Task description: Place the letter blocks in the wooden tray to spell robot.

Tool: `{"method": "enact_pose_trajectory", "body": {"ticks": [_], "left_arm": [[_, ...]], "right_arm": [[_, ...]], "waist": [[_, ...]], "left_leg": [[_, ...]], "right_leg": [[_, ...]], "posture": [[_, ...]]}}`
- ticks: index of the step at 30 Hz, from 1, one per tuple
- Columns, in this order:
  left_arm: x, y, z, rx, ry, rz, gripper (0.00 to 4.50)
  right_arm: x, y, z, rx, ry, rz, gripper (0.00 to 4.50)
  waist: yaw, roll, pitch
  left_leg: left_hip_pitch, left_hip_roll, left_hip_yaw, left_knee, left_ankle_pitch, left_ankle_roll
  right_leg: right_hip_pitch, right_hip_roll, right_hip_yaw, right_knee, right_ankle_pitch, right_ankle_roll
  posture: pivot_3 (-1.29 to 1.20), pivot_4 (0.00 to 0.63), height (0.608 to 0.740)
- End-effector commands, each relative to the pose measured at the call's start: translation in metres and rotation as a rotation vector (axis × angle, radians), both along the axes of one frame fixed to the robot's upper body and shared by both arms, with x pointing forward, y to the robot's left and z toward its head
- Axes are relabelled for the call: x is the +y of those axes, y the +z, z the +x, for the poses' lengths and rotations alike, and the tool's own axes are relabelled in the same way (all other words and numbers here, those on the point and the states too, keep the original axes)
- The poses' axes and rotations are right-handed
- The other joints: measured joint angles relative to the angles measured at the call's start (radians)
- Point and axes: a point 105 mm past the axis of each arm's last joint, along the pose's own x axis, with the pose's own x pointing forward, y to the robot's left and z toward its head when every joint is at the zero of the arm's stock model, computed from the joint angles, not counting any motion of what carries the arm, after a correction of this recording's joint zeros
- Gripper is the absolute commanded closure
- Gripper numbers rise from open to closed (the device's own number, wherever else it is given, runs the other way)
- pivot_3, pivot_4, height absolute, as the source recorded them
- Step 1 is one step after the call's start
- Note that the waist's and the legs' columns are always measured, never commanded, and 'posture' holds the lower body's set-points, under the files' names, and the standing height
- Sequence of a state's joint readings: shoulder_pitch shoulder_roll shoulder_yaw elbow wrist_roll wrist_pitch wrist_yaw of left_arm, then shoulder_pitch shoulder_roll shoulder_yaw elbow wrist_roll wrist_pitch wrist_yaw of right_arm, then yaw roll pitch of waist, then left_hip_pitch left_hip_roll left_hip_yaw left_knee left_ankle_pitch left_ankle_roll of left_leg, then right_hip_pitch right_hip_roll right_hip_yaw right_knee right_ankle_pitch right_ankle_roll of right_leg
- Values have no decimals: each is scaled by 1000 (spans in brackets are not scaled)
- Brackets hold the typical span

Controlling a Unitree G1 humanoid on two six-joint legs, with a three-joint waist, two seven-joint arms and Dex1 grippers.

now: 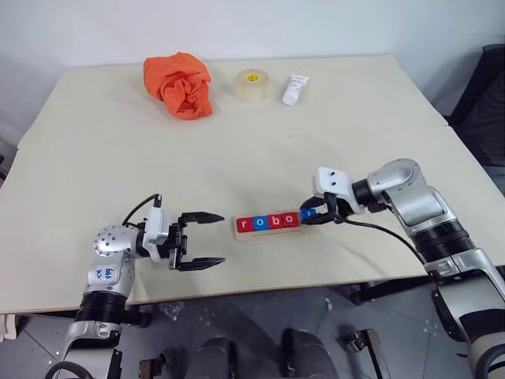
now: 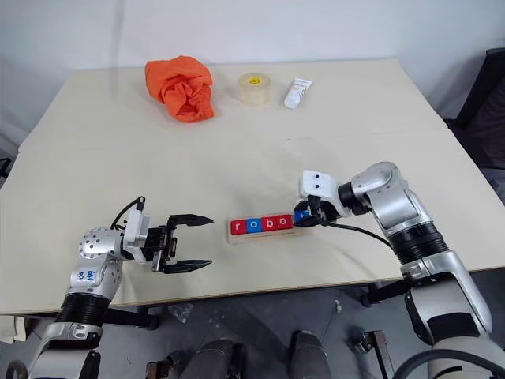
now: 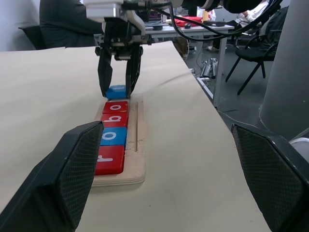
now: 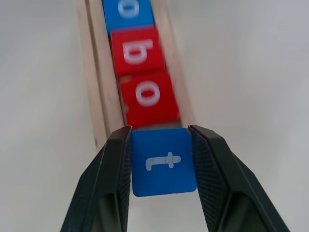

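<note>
The wooden tray point(image 1: 268, 234) lies near the table's front edge. In its groove sit a red r point(image 1: 243, 225), a blue o point(image 1: 259, 223), a red b point(image 1: 274, 222) and a red o point(image 1: 289, 220) in a row. My right gripper point(image 4: 160, 129) is shut on a blue t block point(image 4: 164, 162), pinched by its sides at the tray's right end, right against the last red o. I cannot tell whether the t rests in the groove. Left of the tray, my left gripper point(image 1: 207, 238) stands open and empty, pointing along the row.
At the back of the table lie a crumpled orange cloth point(image 1: 180, 84), a roll of tape point(image 1: 252, 84) and a white tube point(image 1: 295, 89). A dark chair point(image 1: 485, 103) stands off the table's right side. The front table edge runs just below the tray.
</note>
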State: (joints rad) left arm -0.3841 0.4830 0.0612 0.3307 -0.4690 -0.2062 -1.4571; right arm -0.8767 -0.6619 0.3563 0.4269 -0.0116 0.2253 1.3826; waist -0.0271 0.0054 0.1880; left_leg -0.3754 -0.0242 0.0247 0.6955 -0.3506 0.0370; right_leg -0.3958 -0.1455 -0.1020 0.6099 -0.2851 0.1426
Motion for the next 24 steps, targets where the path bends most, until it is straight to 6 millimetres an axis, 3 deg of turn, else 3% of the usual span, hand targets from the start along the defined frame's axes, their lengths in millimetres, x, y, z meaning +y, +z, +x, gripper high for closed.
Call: {"method": "enact_pose_trajectory", "body": {"ticks": [1, 21, 24], "left_arm": [[5, 4, -3, -29, 19, -7, 0], [4, 4, -4, -34, 45, -13, 0], [4, 4, -3, -36, 48, -11, 0]], "right_arm": [[3, 7, 4, -32, 31, -9, 3079], [16, 2, 0, 3, 65, 22, 3079], [17, 3, -2, 8, 72, 31, 2064]], "waist": [[0, 0, 0], [0, 0, 0], [0, 0, 0]], "left_leg": [[0, 0, 0, 0, 0, 0], [0, 0, -3, 1, 0, 0], [0, 0, -3, 1, 0, 0]], "right_leg": [[0, 0, 0, 0, 0, 0], [2, 0, -3, 0, 0, 0], [2, 0, -3, 0, 0, 0]], "posture": [[0, 150, 740], [0, 150, 740], [0, 150, 740]]}}
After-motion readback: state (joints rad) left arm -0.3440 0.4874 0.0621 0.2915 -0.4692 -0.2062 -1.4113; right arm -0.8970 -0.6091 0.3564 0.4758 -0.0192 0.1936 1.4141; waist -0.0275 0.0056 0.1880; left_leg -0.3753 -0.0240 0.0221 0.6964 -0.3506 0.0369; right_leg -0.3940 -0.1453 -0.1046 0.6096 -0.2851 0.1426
